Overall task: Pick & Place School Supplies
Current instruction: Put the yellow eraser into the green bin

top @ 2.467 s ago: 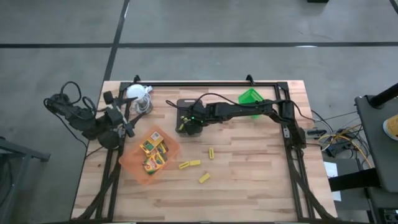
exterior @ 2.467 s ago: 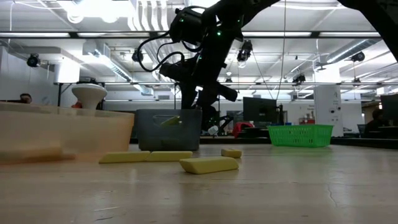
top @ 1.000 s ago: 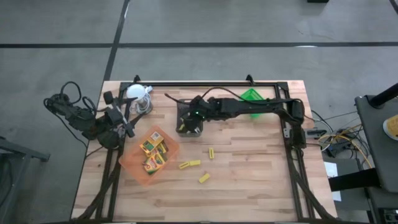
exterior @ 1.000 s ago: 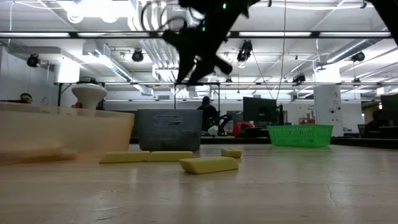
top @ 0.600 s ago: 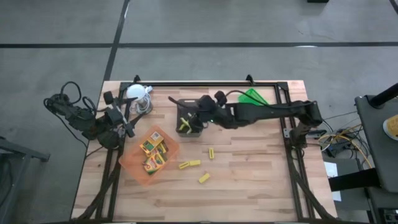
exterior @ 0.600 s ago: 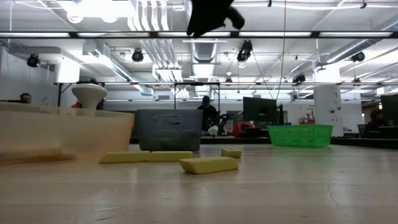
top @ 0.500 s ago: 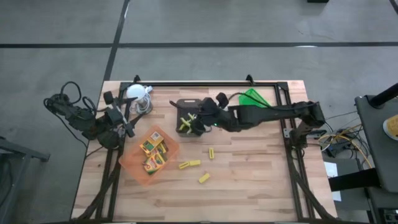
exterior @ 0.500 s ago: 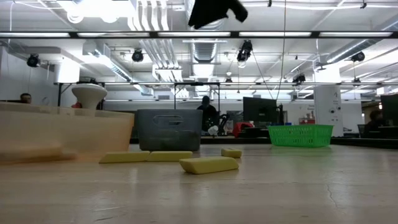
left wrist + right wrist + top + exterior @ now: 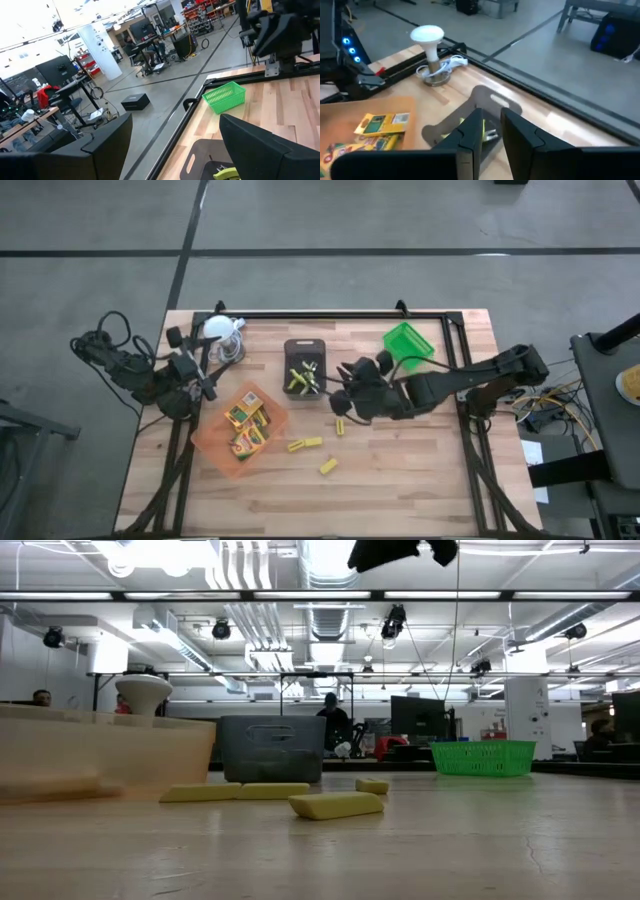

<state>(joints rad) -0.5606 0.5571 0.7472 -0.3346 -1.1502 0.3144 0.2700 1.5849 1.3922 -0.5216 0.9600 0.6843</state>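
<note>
Right hand (image 9: 338,402): raised above the wooden worktop (image 9: 400,470), fingers nearly together, nothing gripped. It is positioned just beside the black rectangular tray (image 9: 305,370), where lime-handled scissor-like tools (image 9: 302,377) are seen lying.

Step judged in hand: transit between a finished drop and a fresh pick.

Short yellow sticks (image 9: 305,444) lie loose on the worktop nearby; yellow-green crayon boxes (image 9: 247,423) rest in the orange tray (image 9: 215,442).

Next move: fingers to be spread, descent over the nearest stick.

Left hand (image 9: 205,385): parked at the edge, fingers apart.
</note>
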